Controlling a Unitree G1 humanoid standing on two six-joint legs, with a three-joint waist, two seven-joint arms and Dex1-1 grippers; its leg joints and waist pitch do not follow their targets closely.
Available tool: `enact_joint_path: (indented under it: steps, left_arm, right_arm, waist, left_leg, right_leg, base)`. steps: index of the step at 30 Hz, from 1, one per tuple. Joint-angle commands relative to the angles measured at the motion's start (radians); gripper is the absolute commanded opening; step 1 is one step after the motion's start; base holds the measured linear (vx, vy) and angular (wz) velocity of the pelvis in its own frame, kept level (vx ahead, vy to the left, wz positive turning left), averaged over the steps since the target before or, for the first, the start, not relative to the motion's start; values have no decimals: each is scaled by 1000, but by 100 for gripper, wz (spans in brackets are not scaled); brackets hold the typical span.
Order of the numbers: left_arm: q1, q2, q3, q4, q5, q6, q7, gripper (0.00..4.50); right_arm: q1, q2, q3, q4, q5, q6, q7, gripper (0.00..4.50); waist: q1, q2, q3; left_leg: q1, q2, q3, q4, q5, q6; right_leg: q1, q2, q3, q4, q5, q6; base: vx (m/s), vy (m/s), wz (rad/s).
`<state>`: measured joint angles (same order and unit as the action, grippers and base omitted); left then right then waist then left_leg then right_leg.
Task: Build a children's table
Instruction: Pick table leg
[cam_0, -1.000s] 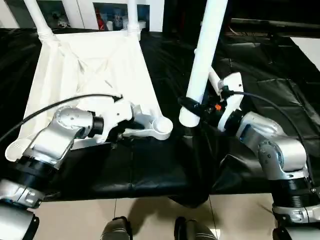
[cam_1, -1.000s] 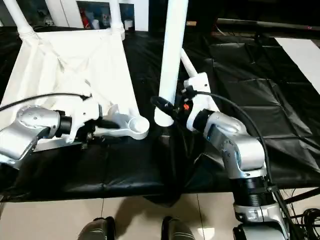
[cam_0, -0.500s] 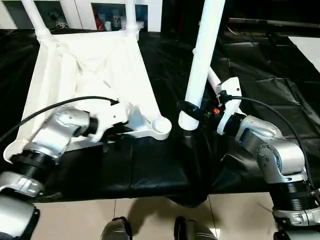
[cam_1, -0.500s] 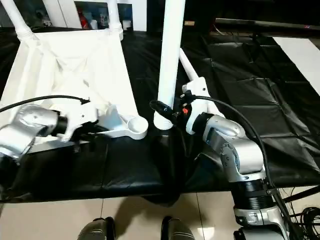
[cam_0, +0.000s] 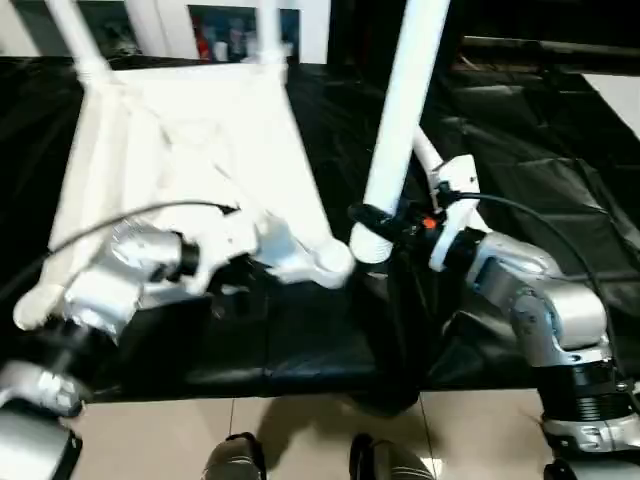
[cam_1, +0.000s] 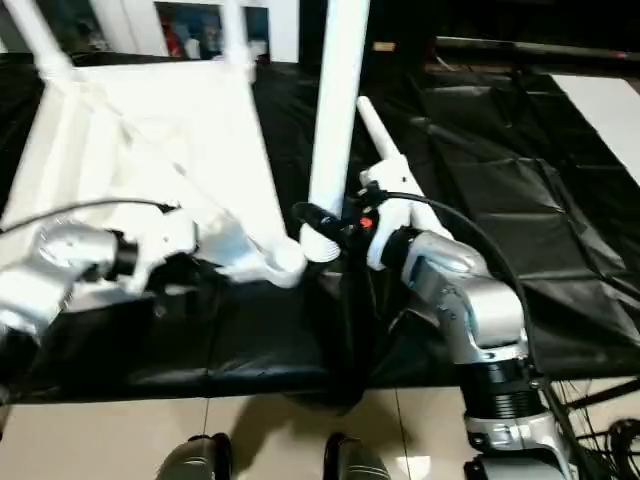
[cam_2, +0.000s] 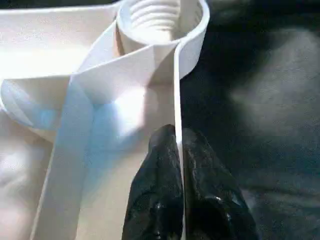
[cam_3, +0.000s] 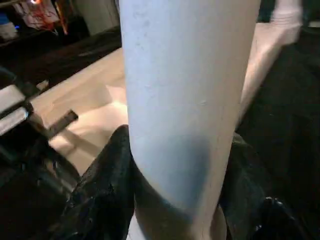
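The children's table's white tabletop (cam_0: 190, 140) lies upside down on black sheeting, with two legs (cam_0: 75, 35) standing in its far corners. My left gripper (cam_2: 178, 145) is shut on the tabletop's thin rim (cam_2: 176, 80), just short of the near right corner socket (cam_0: 333, 262), whose threaded inside (cam_2: 160, 17) is empty. My right gripper (cam_0: 385, 222) is shut on a long white leg (cam_0: 405, 100), held nearly upright. The leg's lower end hangs just right of that socket. Black fingers (cam_3: 107, 175) wrap the tube (cam_3: 185, 85). Another leg (cam_1: 375, 130) lies behind my right wrist.
Black sheeting (cam_0: 520, 170) covers the work surface, wrinkled on the right. Its front edge (cam_0: 300, 385) drops to a tiled floor (cam_0: 150, 440), where my feet (cam_0: 235, 462) stand. Shelves with small items (cam_0: 235, 30) stand at the back.
My left gripper has closed onto the tabletop's rim. The corner socket and the leg's lower end have drawn slightly closer together. The right gripper's hold on the leg is unchanged.
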<state>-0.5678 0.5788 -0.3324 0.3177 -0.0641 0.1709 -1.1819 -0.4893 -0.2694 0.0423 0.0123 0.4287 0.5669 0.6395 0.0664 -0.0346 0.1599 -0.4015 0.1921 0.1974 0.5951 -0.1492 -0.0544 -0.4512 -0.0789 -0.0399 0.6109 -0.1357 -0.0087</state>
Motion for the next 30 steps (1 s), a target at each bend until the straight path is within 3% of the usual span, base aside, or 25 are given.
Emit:
enact_joint_path:
  steps: [1, 5, 10, 13, 17, 21, 26, 30]
  left_arm:
    - [38, -46, -72, -40, -26, -9, -13, 0]
    - [50, -79, -85, -52, 6, -7, 28, 0]
    - [36, -102, -66, -23, 45, -2, 79, 0]
    - [34, -98, -59, -18, 55, 4, 88, 0]
    - [22, -93, -54, 6, 71, 5, 97, 0]
    - [18, -93, -50, 6, 74, 7, 91, 0]
    - [13, -97, -47, 14, 79, 9, 96, 0]
    - [9, -103, -43, 18, 76, 10, 97, 0]
  right_arm:
    - [-19, 2, 10, 3, -9, 2, -9, 189]
    - [-26, 1, 41, 7, -23, 27, -8, 189]
    - [-21, -34, 86, 10, -65, 55, 9, 189]
    - [-16, -44, 89, 4, -58, 84, 13, 189]
    - [-10, -69, 94, -15, -46, 113, 22, 189]
    - [-10, -69, 84, -5, -46, 107, 24, 189]
    - [-8, -64, 65, -7, -30, 123, 24, 189]
    - [-1, -66, 62, -10, -28, 132, 24, 189]
  waist:
    - [-7, 2, -86]
    - [-7, 0, -79]
    - [-11, -4, -76]
    - [-13, -5, -76]
    - [-14, -1, -70]
    - [-20, 1, -67]
    - [-26, 4, -69]
    - [-26, 5, -68]
  left_leg:
    - [34, 29, -13, -73, -247, -9]
    - [41, 28, -12, -75, -294, -16]
    - [35, 26, -16, -78, -301, -22]
    - [32, 24, -20, -78, -307, -19]
    - [41, 25, -23, -79, -350, -24]
    - [39, 22, -32, -82, -386, -34]
    - [41, 25, -32, -90, -384, -31]
    - [43, 26, -31, -91, -393, -29]
  right_leg:
    - [51, -50, 41, -71, -348, -180]
    - [44, -51, 44, -83, -426, -149]
    - [45, -52, 41, -92, -498, -105]
    - [46, -56, 39, -96, -541, -89]
    - [36, -54, 38, -106, -596, -75]
    - [39, -60, 30, -116, -670, -52]
    - [41, -58, 28, -117, -600, -77]
    - [42, -60, 29, -118, -595, -87]
  base:
    - [0, 0, 0]
    - [0, 0, 0]
    - [0, 0, 0]
    - [0, 0, 0]
    - [0, 0, 0]
    - [0, 0, 0]
    - [0, 0, 0]
    - [0, 0, 0]
